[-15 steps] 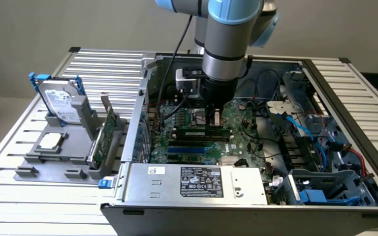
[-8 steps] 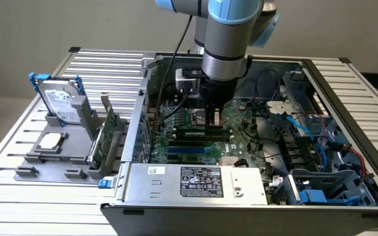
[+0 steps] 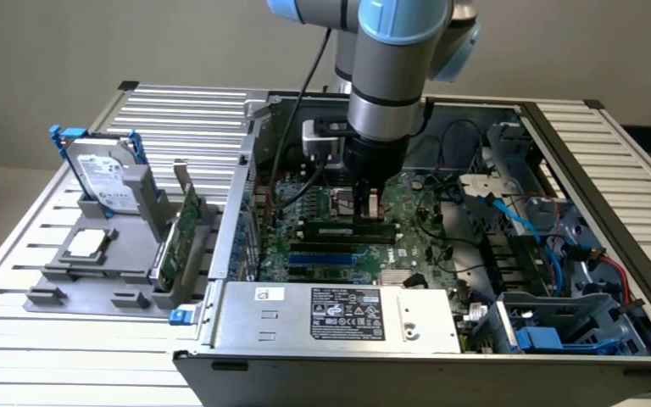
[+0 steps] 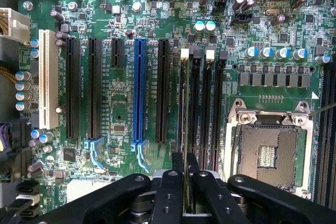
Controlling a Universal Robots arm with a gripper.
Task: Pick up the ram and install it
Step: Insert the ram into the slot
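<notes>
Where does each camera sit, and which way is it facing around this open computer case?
Exterior view: off the arm, raised beside the open grey metal computer case, looking down into it; the grey-and-blue robot arm and black gripper show.
Wrist view: on the wrist, looking down at the green motherboard; the gripper's tips show, shut on the thin green ram.
Shared: gripper, motherboard, long black memory slots.

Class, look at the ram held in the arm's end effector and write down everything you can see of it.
The ram is a long, narrow, thin green circuit board with dark chips along its face. It stands on its long edge, level, over the black memory slots of the motherboard inside the open computer case. The end effector grips it from above, one of its fingers on each face; from the wrist it appears edge-on. Whether it is seated in a slot cannot be told.
</notes>
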